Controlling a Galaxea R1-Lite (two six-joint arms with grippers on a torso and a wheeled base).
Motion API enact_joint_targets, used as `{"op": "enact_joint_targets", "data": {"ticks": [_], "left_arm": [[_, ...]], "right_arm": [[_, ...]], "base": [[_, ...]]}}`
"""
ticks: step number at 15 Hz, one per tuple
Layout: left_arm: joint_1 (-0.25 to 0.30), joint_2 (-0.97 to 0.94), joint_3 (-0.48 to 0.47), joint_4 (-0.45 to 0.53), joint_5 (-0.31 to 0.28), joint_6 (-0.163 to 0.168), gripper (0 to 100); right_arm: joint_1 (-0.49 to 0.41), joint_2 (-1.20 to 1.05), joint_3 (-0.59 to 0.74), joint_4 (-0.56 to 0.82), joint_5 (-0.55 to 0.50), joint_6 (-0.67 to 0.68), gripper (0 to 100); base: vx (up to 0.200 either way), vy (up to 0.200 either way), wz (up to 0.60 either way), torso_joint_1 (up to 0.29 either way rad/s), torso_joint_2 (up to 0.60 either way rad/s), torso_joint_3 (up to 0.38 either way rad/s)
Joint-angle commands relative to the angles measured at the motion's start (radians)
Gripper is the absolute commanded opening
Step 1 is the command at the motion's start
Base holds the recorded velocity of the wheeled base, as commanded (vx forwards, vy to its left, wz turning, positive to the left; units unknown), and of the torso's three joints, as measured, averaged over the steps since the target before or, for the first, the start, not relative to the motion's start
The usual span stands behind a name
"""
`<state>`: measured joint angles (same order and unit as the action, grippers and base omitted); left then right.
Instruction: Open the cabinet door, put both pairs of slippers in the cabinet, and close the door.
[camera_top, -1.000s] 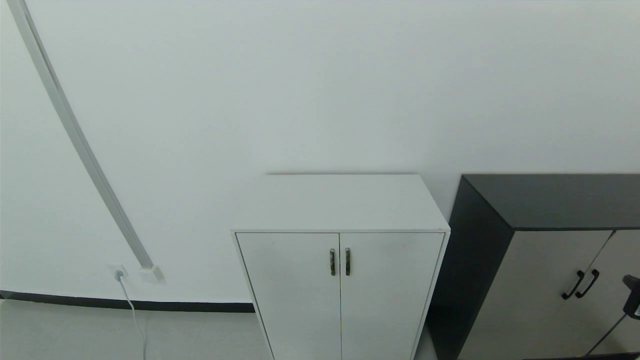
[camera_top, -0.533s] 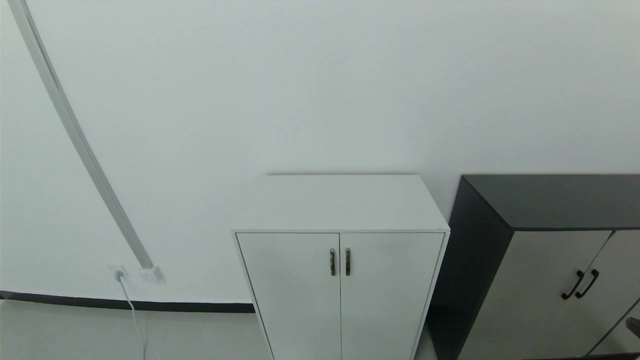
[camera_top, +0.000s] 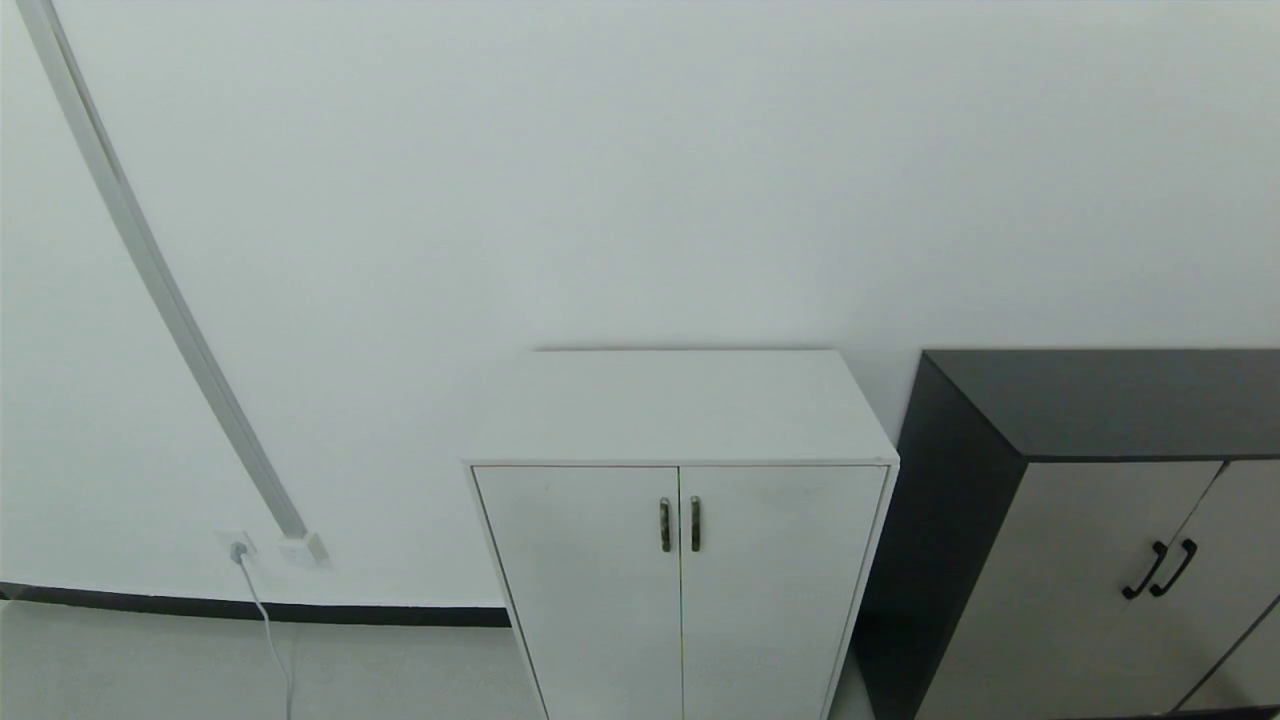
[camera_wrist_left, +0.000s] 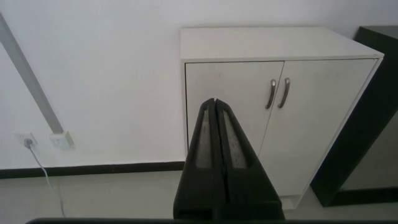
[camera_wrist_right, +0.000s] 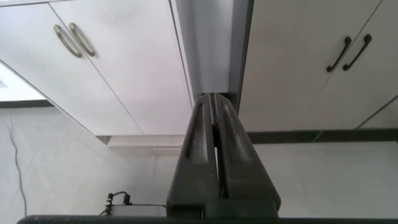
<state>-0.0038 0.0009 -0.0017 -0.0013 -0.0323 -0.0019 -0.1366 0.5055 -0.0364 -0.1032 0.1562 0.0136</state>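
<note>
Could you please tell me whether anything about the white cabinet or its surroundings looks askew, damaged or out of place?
Nothing stands out. The white cabinet stands square, both doors shut flush, its two handles upright and parallel. The dark cabinet beside it is shut as well.

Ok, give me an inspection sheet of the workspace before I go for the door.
Surface: pale floor, black skirting strip along the wall.
Job's things: white cabinet, both doors shut, paired handles at the middle seam.
Clutter: nothing seen.
Claws: left claw shut, facing the white cabinet, apart from it; right claw shut, pointing at the gap between the cabinets.
Cables: white cable hanging from a wall socket left of the cabinet.
Surroundings: dark cabinet on the right; trunking on the wall.
</note>
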Motion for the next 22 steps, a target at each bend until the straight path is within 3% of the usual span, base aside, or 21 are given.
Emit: {"op": "enact_joint_targets", "data": {"ticks": [1, 8, 14, 19, 22], "left_arm": [[0.001, 0.001, 0.000, 0.000, 0.000, 0.000, 0], [-0.001, 0.001, 0.000, 0.000, 0.000, 0.000, 0], [-0.001, 0.001, 0.000, 0.000, 0.000, -0.001, 0], [0.001, 0.001, 0.002, 0.000, 0.002, -0.001, 0], [0.001, 0.001, 0.000, 0.000, 0.002, -0.001, 0]], "right_arm": [[0.000, -0.021, 0.029, 0.000, 0.002, 0.000, 0], [0.003, -0.056, 0.036, 0.050, 0.003, -0.007, 0], [-0.005, -0.191, 0.033, 0.071, -0.061, -0.061, 0], [0.198, -0.325, 0.029, 0.086, -0.053, -0.043, 0], [0.235, -0.407, 0.033, 0.089, -0.095, -0.044, 0]], "base": [[0.000, 0.000, 0.00, 0.000, 0.00, 0.000], [0.000, 0.000, 0.00, 0.000, 0.00, 0.000], [0.000, 0.000, 0.00, 0.000, 0.00, 0.000], [0.000, 0.000, 0.00, 0.000, 0.00, 0.000], [0.000, 0.000, 0.00, 0.000, 0.00, 0.000]]}}
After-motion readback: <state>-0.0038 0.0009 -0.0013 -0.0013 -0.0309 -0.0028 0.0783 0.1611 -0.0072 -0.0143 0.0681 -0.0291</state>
